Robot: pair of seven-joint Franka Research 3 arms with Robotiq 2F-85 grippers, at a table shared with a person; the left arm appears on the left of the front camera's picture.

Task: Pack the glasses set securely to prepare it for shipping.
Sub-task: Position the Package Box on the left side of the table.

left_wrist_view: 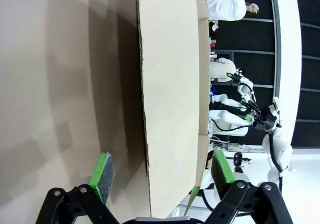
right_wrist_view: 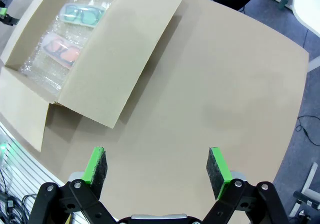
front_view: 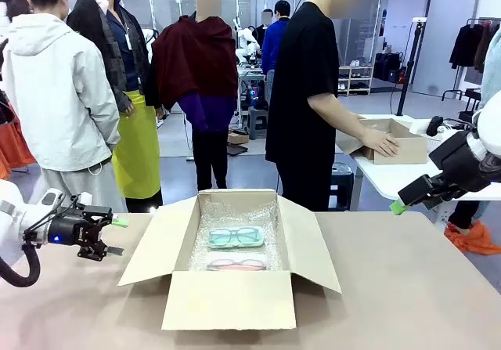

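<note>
Listener: Where's the glasses set?

Describer: Both packs lie flat inside an open cardboard box (front_view: 233,303) at the centre of the table (front_view: 407,287), on a bubble wrap (front_view: 235,213) lining. The mint-green pack (front_view: 236,237) is toward the far side. The pink pack (front_view: 236,265) is just beside it, nearer the robot. Flaps are folded outward.

Listener: And the grippers?

Describer: The left gripper (front_view: 117,236) hovers low over the table near the box's left flap (front_view: 160,240), not touching it. Fingers are spread apart, holding nothing. In its wrist cam, the flap edge lines up w/ the gap. The right gripper (front_view: 399,206) is held up near the table's far right edge, fingers wide apart, also empty.

Listener: Any people?

Describer: One person in a black tee stands at the far side w/ a hand (front_view: 381,142) on a smaller box (front_view: 403,150) on another table.
</note>
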